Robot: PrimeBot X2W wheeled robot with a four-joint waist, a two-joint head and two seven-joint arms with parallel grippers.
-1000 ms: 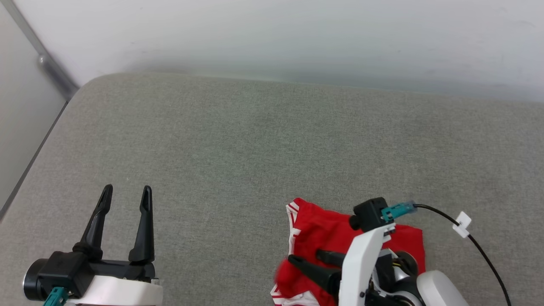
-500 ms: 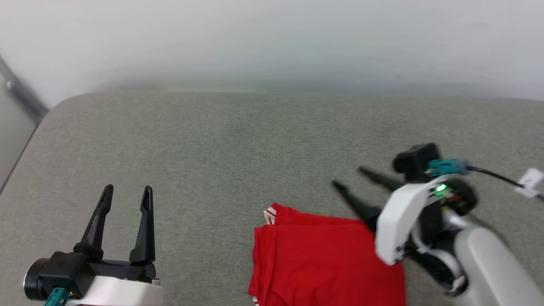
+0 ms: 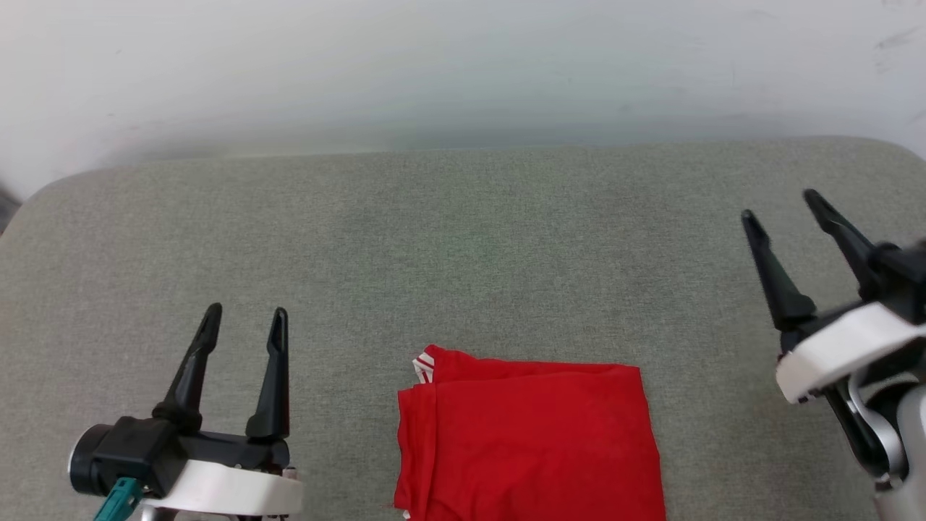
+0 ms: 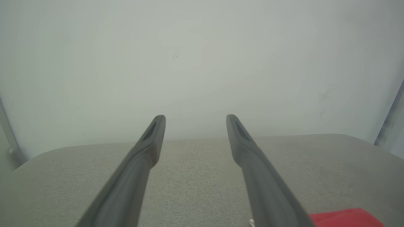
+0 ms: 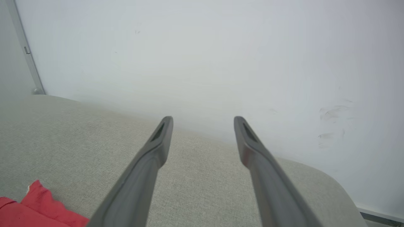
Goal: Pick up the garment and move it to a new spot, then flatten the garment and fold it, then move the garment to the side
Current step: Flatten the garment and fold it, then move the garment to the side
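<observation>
The garment (image 3: 528, 438) lies folded into a red rectangle on the grey cushioned surface (image 3: 463, 239), at the bottom centre of the head view, with a bit of red-white striped trim at its upper left corner. A red corner of the garment (image 4: 345, 217) shows at the lower right of the left wrist view, and the garment (image 5: 34, 208) also sits at the lower left of the right wrist view. My left gripper (image 3: 244, 315) stands open to its left, empty. My right gripper (image 3: 781, 206) is open and empty, raised well to the right of it.
A pale wall (image 3: 463, 65) runs along the far edge of the cushioned surface. The surface's rounded corners show at far left and far right. A metal strip (image 5: 25, 50) runs up the wall at the left in the right wrist view.
My right gripper has lifted off the garment and swung away up and to the right, leaving it folded flat. The head camera has turned right. The left gripper has moved a little at the same height.
</observation>
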